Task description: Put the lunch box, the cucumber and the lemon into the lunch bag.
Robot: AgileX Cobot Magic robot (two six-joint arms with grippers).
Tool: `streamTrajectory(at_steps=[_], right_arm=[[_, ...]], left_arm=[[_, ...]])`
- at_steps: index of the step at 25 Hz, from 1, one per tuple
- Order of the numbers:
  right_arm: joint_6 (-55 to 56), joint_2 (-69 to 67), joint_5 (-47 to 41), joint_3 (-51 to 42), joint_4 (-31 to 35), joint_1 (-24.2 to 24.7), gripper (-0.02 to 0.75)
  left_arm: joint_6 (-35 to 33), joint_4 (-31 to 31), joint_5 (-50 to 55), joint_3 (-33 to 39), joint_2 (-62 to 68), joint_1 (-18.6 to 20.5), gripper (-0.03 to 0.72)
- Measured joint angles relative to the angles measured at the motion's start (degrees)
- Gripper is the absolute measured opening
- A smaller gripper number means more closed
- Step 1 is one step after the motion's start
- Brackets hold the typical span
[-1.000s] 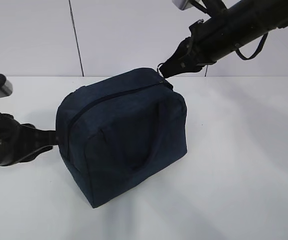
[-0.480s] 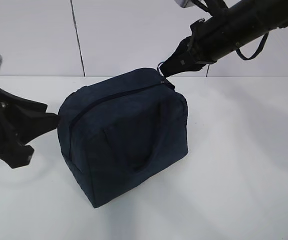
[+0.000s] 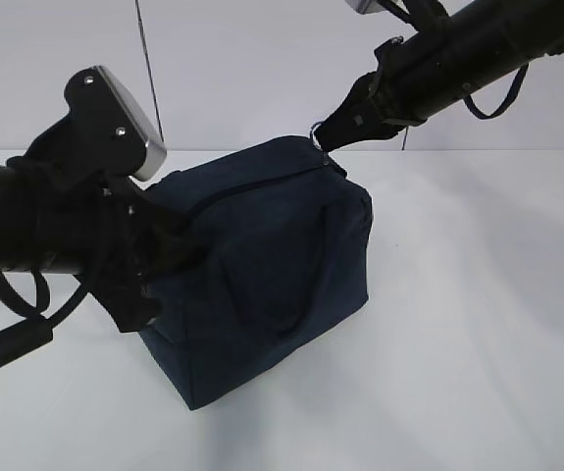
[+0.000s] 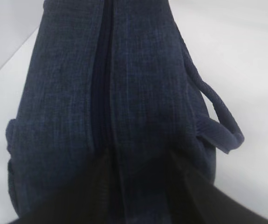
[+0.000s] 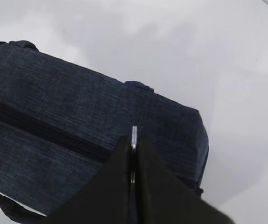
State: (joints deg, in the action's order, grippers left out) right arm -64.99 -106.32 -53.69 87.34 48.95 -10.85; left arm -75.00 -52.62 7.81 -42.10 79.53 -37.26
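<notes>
The right tool [image 5: 133, 161] pinches the zipper ring [image 5: 134, 135] of the shut lunch bag [image 3: 262, 265] — probably to steady it; the left tool's [image 4: 138, 186] jaws stand apart over its end.

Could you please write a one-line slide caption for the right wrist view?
Right gripper pinches the metal ring pull of the zipped navy lunch bag.

Lab bench — bare white table [image 3: 478, 324], plain wall [image 3: 262, 59]

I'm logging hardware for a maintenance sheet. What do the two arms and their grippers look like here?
Both arms are matt black. The left arm carries a silver-grey camera block with two screws on its wrist, and a black cable with a thick ferrite bead loops beneath it. The right arm has a thin black cable loop hanging below. The right gripper tapers to flat, black, wedge-shaped fingers.
</notes>
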Motion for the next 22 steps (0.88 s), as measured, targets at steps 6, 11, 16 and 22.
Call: streamTrajectory(at_steps=[6,11,16,22], right_arm=[[0.2,0.0,-0.1,0.0,0.0,0.0,0.008],[0.3,0.0,-0.2,0.0,0.0,0.0,0.008],[0.6,0.0,-0.2,0.0,0.0,0.0,0.008],[0.6,0.0,-0.6,0.0,1.5,0.0,0.008]], left_arm=[[1.6,0.2,3.0,-1.9,0.5,0.0,0.338],[6.0,0.7,7.4,-2.6,-2.2,-0.1,0.383],[11.2,6.0,10.3,-2.6,-2.5,-1.5,0.391],[17.9,13.3,9.5,-2.6,0.5,-2.9,0.392]])
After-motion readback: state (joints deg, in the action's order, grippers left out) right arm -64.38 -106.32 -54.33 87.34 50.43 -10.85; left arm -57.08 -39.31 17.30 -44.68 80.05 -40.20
